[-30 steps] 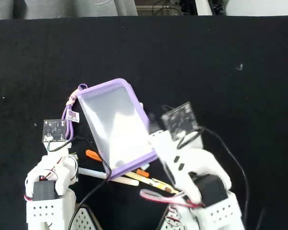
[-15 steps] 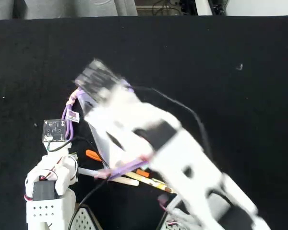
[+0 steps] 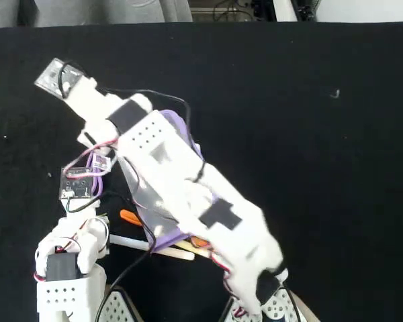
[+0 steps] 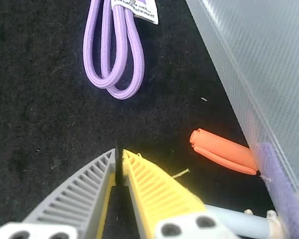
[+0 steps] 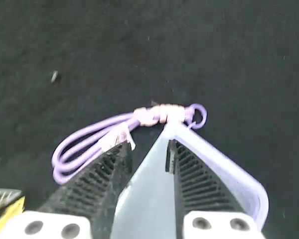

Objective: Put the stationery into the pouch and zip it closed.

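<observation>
Here, right gripper (image 5: 147, 144) over the pouch's (image 5: 214, 164) corner.
I held its jaws spread astride the 10 o'clock corner beside the lilac cord (image 5: 84, 139), probably to steady it; the left gripper (image 4: 118, 154) sat pressed together by the orange pen (image 4: 222, 152) at 7 o'clock.

Both arms: white plastic shells w/ black servo blocks. On the right arm (image 3: 161, 154): perforated panels, black cable along the top, red wires nr base, small circuit board at the tip. The left arm (image 3: 67, 261): same build, red + black wires. The left gripper (image 4: 118, 151): one grey, one yellow ribbed finger. The right gripper (image 5: 147, 144): both black, ribbed; white mounts w/ screw holes.
</observation>
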`<state>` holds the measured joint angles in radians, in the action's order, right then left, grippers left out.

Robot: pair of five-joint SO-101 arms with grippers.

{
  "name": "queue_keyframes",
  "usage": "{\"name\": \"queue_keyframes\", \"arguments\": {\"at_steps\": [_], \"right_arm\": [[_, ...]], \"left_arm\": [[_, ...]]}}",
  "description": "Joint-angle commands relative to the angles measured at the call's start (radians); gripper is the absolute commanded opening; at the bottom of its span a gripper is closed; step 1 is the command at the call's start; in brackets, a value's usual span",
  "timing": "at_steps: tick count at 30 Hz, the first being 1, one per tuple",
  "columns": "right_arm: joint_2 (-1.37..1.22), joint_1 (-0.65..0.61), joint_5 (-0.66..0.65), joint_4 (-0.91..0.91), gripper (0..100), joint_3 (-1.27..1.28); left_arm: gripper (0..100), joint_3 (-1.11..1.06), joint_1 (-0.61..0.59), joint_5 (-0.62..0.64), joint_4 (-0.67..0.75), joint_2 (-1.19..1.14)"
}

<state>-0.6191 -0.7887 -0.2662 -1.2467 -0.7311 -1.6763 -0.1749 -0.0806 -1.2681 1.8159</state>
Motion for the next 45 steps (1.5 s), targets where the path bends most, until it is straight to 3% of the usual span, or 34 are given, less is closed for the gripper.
{"name": "queue_keyframes", "arguments": {"at_steps": [1,4,11,15,19,27,33,45], "right_arm": [[-0.137,-0.015,-0.006,-0.029,11.8,-0.298],[-0.277,-0.017,0.04,-0.021,11.8,-0.479],[-0.552,0.011,0.304,-0.008,11.8,-0.831],[-0.631,0.054,0.479,-0.012,11.8,-0.892],[-0.668,0.084,0.517,-0.011,11.8,-0.889],[-0.716,0.109,0.497,-0.069,11.7,-0.888],[-0.745,0.117,0.285,-0.18,11.7,-0.888],[-0.742,0.235,0.049,-0.489,11.7,-0.898]], "left_arm": [[3,-0.024,-0.001,-0.006,-0.005,0.005],[3,-0.024,-0.001,-0.006,-0.005,0.005],[3,-0.024,-0.001,-0.006,-0.005,0.005],[3,-0.024,-0.001,-0.006,-0.005,0.005],[3,-0.024,-0.001,-0.006,-0.005,0.005],[3,-0.024,-0.001,-0.006,-0.005,0.005],[3,-0.024,-0.001,-0.006,-0.005,0.005],[3,-0.024,-0.001,-0.006,-0.005,0.005]]}}
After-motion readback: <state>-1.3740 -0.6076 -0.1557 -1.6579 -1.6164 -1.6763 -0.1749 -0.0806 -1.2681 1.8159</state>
